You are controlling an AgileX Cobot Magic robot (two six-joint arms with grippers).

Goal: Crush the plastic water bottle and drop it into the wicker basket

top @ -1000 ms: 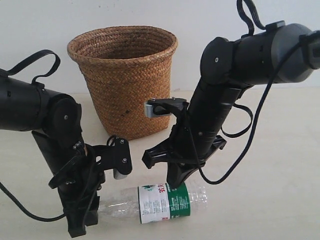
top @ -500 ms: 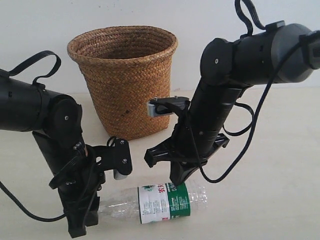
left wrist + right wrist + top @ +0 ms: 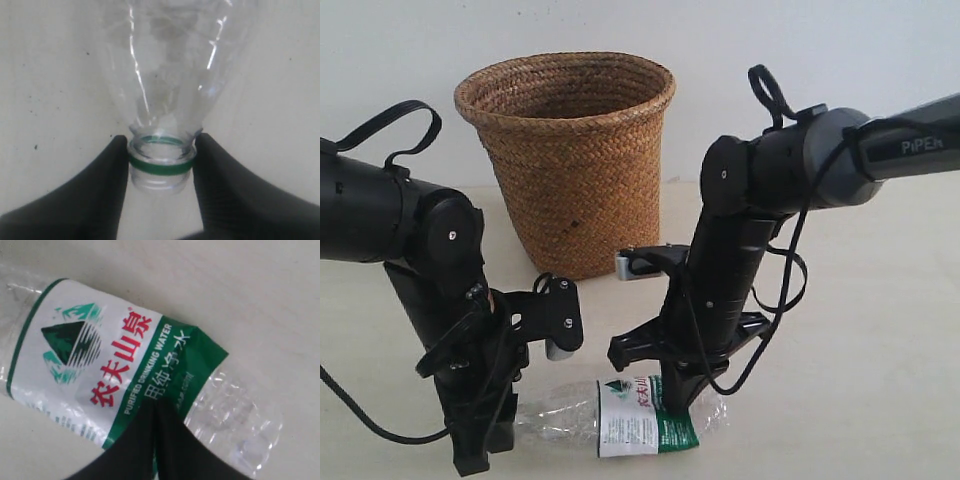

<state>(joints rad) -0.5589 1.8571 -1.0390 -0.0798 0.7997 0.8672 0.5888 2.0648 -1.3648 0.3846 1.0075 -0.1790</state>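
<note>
The right gripper (image 3: 676,395), its fingers closed together, has dropped onto the bottle (image 3: 632,420) since a moment ago and now presses into the labelled middle, which has buckled, so the crush looks under way. The left gripper (image 3: 161,159) is clamped on the neck, pinning the bottle on its side on the table (image 3: 860,380) in front of the basket (image 3: 570,150). How flat the body is under the right fingers is hidden; the dent may be slight.
</note>
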